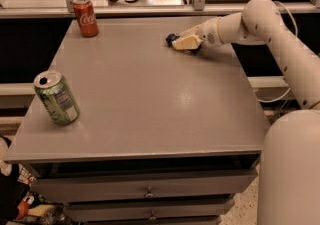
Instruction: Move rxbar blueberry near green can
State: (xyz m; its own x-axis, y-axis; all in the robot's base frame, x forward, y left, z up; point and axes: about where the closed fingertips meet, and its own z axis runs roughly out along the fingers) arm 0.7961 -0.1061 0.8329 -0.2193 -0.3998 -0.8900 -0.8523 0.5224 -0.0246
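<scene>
green can (56, 98) stood at the worktop's (150, 104) near-left corner, well apart from the rest, so the carry looked like a long diagonal. rxbar blueberry (171, 38) lay far right, poking out from under the gripper (179, 42), which sat low on it, likely for the pick; couldn't tell whether clamped or released.

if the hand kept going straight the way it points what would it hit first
The rxbar blueberry, sitting right at the tip of the hand near the table's far edge. Whether they already touch is hard to tell.
</scene>
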